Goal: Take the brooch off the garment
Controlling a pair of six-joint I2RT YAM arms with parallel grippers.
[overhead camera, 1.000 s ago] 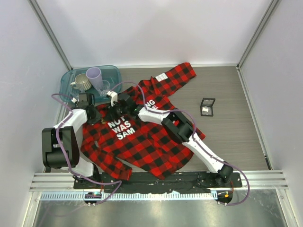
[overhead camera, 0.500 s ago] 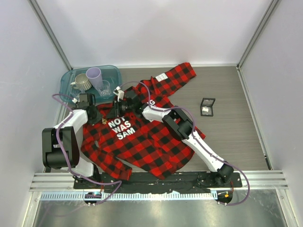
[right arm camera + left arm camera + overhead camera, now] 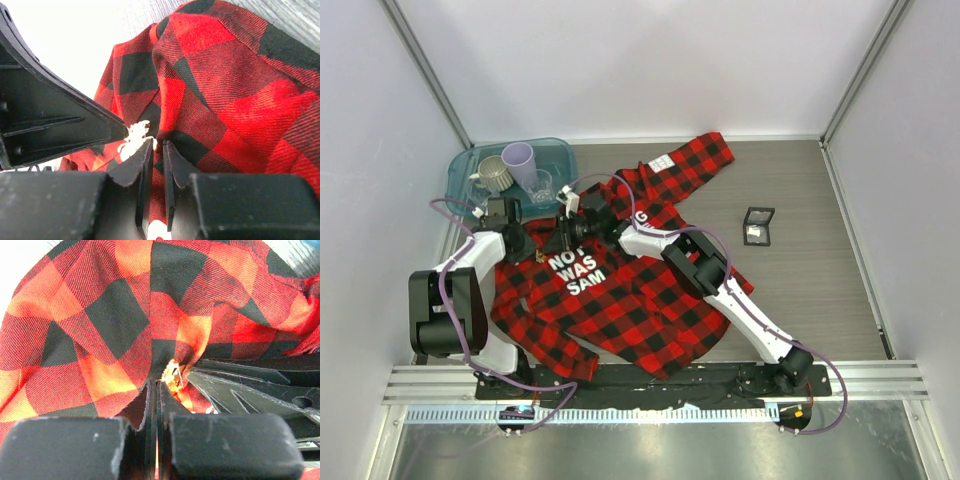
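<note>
The red-and-black plaid garment [image 3: 620,300] lies spread on the table, white lettering up. The tiny gold brooch [image 3: 540,258] is pinned near its upper left. It shows at my left fingertips in the left wrist view [image 3: 172,377] and glares white in the right wrist view [image 3: 134,137]. My left gripper [image 3: 531,251] [image 3: 157,385] is shut, pinching a fold of cloth right beside the brooch. My right gripper [image 3: 558,243] [image 3: 159,145] meets it from the other side, jaws slightly open at a cloth fold, the brooch just outside its left finger [image 3: 142,160].
A teal tray [image 3: 560,150] holding a mug, a purple cup and a glass stands behind the left arm. A small black box [image 3: 758,225] lies on the table to the right. Side walls close in the table.
My right gripper has turned a little on the garment, up against the left gripper by the brooch. The left arm has not moved.
</note>
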